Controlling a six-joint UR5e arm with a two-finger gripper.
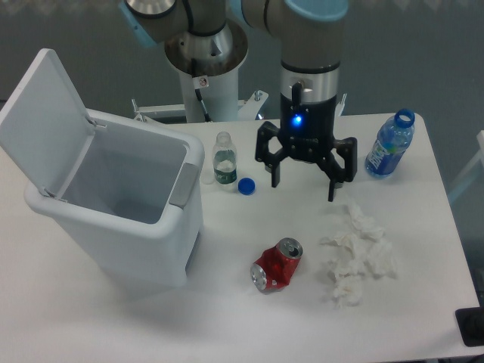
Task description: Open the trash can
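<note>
Hand spread, empty | trash can upright, lid raised left

Trash can lid up, gripper jaws spread.

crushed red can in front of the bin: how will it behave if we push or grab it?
The red can lies on its side, dented, so it would probably skid or wobble rather than roll cleanly. It looks empty, so likely light and easily shoved. The crumpled wall may give further under a squeeze; the open hand would need a gentle grip.
</note>
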